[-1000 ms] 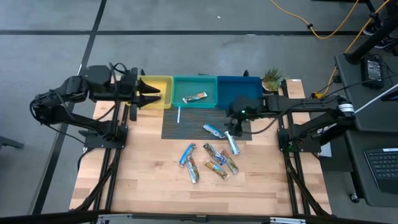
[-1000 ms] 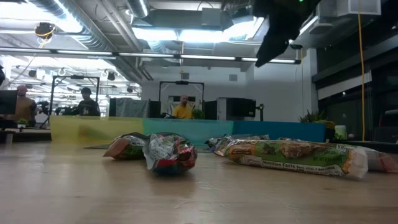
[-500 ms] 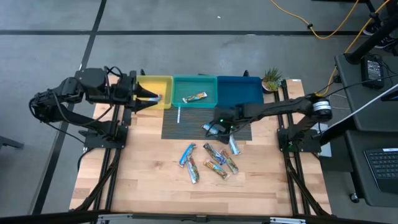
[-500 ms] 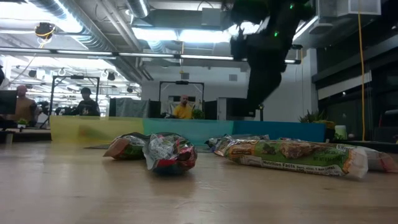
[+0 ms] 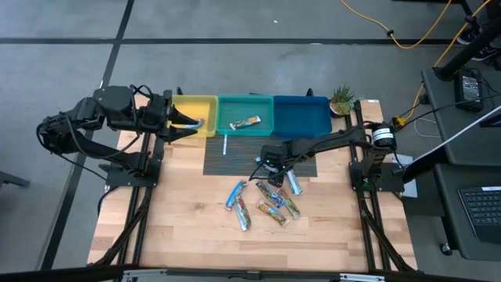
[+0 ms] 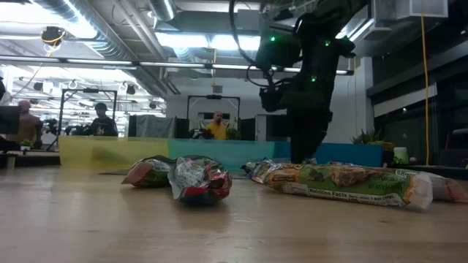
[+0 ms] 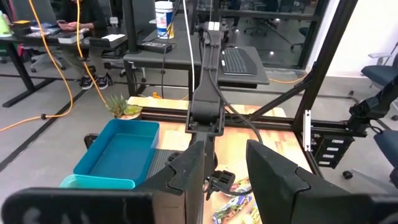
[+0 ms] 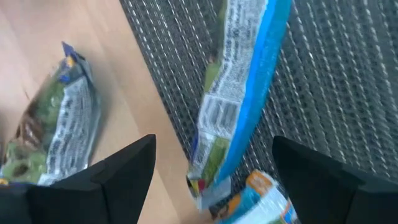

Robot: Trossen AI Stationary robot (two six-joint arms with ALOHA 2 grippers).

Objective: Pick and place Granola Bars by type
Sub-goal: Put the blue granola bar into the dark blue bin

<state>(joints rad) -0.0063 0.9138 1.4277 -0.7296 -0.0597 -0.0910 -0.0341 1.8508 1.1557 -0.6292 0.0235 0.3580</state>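
Observation:
Several granola bars lie loose in a cluster (image 5: 266,204) on the wooden table; one more lies in the teal bin (image 5: 245,122). My right gripper (image 5: 264,166) is open and low over the dark mesh mat. In the right wrist view its fingers stand on either side of a blue-edged bar (image 8: 242,81) that lies flat on the mat, and I see no touch. A green-printed bar (image 8: 56,130) lies on the wood beside it. My left gripper (image 5: 188,124) is partly shut and waits at the yellow bin's left side, its fingers (image 7: 193,171) empty.
Yellow (image 5: 200,104), teal (image 5: 246,102) and blue (image 5: 301,117) bins stand in a row along the table's far edge. A small plant (image 5: 342,99) sits right of them. A white stick (image 5: 225,145) lies on the mat's left part. Bare wood lies toward the near edge. People sit in the room behind.
My right gripper has swung from in front of the blue bin toward the table's left and near side, and has come down onto the mat over the blue-edged bar. The bars have stayed where they were.

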